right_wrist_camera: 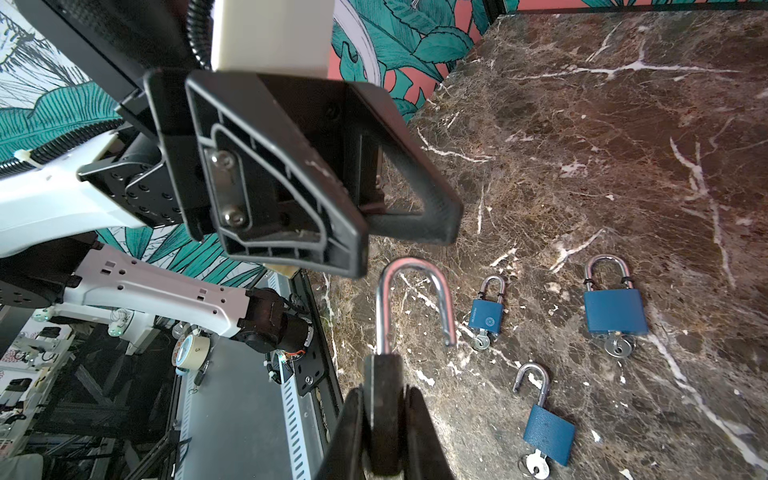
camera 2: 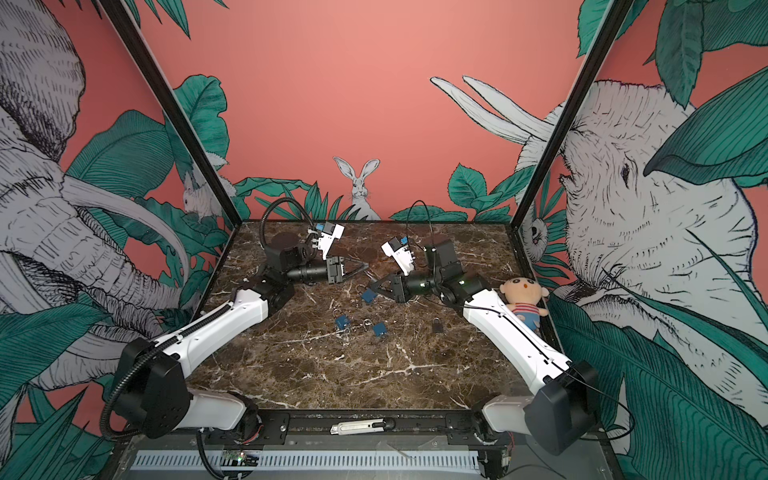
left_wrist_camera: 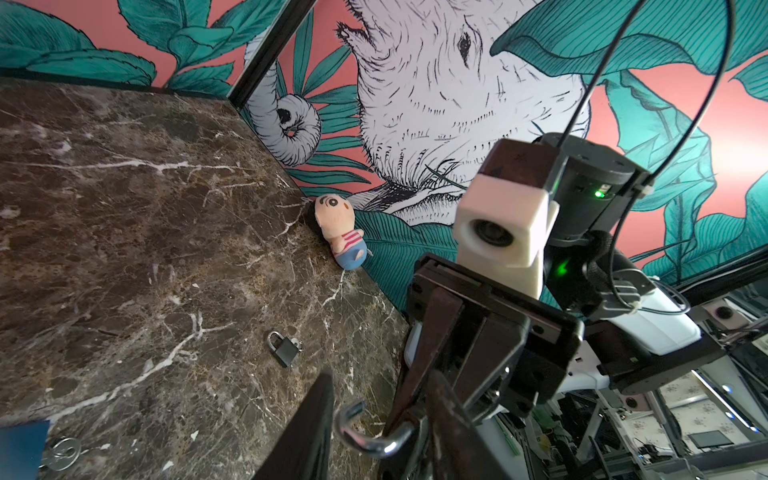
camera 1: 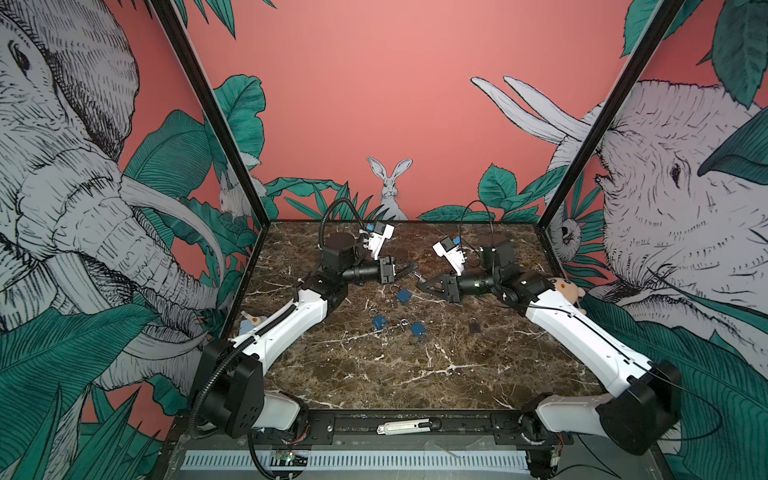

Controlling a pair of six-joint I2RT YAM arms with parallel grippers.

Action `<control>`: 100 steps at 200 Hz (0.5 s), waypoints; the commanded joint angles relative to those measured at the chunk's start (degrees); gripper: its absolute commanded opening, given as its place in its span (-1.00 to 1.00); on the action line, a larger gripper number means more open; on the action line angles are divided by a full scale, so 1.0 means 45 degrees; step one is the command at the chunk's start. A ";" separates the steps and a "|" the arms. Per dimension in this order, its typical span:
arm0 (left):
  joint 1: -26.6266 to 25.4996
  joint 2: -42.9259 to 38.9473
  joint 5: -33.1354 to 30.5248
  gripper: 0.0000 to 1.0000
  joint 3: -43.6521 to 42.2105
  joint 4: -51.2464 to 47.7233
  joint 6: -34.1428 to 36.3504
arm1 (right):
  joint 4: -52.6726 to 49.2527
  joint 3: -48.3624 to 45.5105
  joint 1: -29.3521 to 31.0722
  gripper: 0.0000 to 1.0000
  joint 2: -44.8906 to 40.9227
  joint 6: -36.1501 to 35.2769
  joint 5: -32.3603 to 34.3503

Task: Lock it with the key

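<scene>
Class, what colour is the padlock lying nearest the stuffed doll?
Black. The padlock shows best in the left wrist view.

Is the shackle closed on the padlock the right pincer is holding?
No, the padlock gripped by the right pincer has its shackle swung open, the free end clear of the body.

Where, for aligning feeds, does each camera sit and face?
Both top views: high in front, looking down across the table; left arm with left tool, right arm with right tool.
Left wrist: on left arm, facing right wall, plush doll; own finger shows.
Right wrist: on right arm, facing left tool; own fingers clamp open padlock.
Shared: both wrists see its shackle.
</scene>
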 commanded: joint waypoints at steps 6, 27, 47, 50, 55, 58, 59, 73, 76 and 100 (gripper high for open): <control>-0.0182 -0.0100 0.0566 -0.24 0.0344 0.0358 -0.0050 | 0.0469 0.0349 -0.0041 -1.00 0.0145 -0.0056 -0.0092; -0.0180 -0.0269 0.0588 -0.28 0.0211 0.0011 0.0162 | 0.0406 0.0398 -0.0068 -1.00 0.0196 -0.0060 0.0027; -0.0184 -0.0502 0.0529 -0.30 0.0098 -0.0344 0.0383 | 0.0332 0.0473 -0.0090 -1.00 0.0194 -0.0097 0.0124; -0.0184 -0.0527 0.0505 -0.30 0.0082 -0.0425 0.0416 | 0.0338 0.0488 -0.0107 -1.00 0.0193 -0.0070 0.0135; -0.0186 -0.0582 0.0477 -0.31 0.0053 -0.0539 0.0510 | 0.0327 0.0499 -0.0105 -1.00 0.0179 -0.0076 0.0116; -0.0184 -0.0607 0.0444 -0.31 0.0035 -0.0599 0.0544 | 0.0332 0.0526 -0.0126 -1.00 0.0179 -0.0077 0.0124; -0.0184 -0.0629 0.0439 -0.31 0.0033 -0.0610 0.0565 | 0.0337 0.0528 -0.0118 -1.00 0.0179 -0.0072 0.0115; -0.0184 -0.0737 0.0417 -0.32 -0.0039 -0.0750 0.0641 | 0.0317 0.0569 -0.0148 -1.00 0.0184 -0.0052 0.0117; -0.0184 -0.0761 0.0417 -0.32 -0.0050 -0.0774 0.0660 | 0.0314 0.0578 -0.0149 -1.00 0.0180 -0.0033 0.0107; -0.0192 -0.0872 0.0338 -0.34 -0.0177 -0.0777 0.0671 | 0.0270 0.0644 -0.0168 -1.00 0.0167 -0.0018 0.0131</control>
